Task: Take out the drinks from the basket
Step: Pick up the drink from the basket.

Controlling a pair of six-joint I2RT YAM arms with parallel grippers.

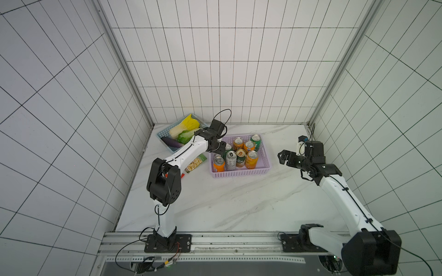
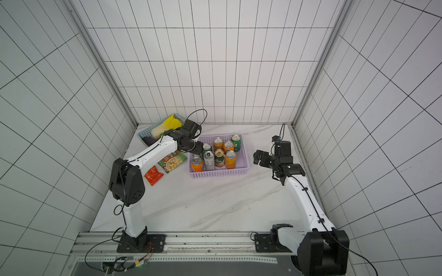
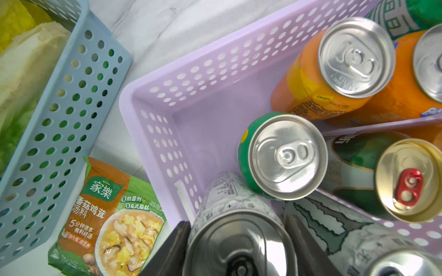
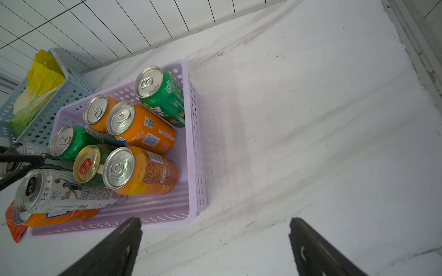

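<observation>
In both top views the left arm's forearm slants toward two o'clock. The left gripper (image 1: 222, 150) is closing on a slim silver-white can (image 3: 229, 210). The right arm leans toward eleven o'clock, and the right gripper (image 4: 215, 221) is spread wide with nothing in it.

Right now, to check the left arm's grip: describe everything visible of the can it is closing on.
The slim silver-white can has a grey-printed metal body and a shiny silver top. It is upright at the middle of the lilac basket's left side, close beside a green can. The left gripper is closing on it, one dark finger at each side near the top.
</observation>
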